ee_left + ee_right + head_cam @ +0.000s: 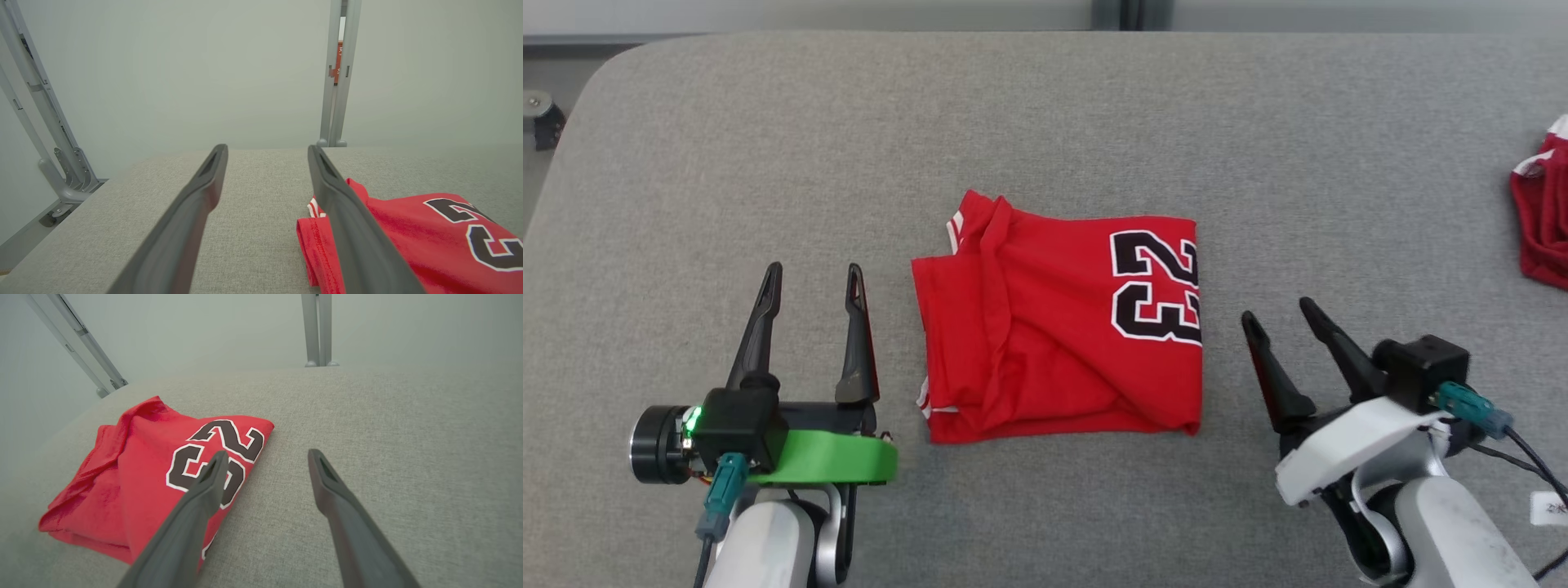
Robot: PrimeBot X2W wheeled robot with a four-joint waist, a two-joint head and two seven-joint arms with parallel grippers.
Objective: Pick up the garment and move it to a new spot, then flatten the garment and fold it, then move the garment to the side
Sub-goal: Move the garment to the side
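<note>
Head view: red garment [1058,327] lies folded into a rough square at mid table [1045,122], which has a grey fabric top. Black-and-white "23" sits sideways on the garment's right part; creases run down its left half, w/ white trim peeking at the upper-left and lower-left corners. Left gripper [813,273] is just left of the garment, fingers pointing up the view and spread wide, nothing btwn them; a thin strip of bare table separates its inner finger from the garment's left edge. Right gripper [1277,311] is just right of the garment, fingers slanted up and to the left, also spread wide and holding nothing, w/ a bit of table btwn it and the cloth. A second red cloth [1543,220] lies at the table's right edge, well apart, cut off by the frame. Left wrist view: the left gripper [267,149] has both fingers wide apart over bare table, nothing gripped. The garment [408,228] is at lower right, its near corner partly behind one finger. A metal post [339,73] stands past the table's far edge. Right wrist view: the right gripper [268,454] is wide open and empty. One fingertip shows in front of the "23", contact can't be told; the other is over bare table. The garment [143,469] fills the lower left.
</note>
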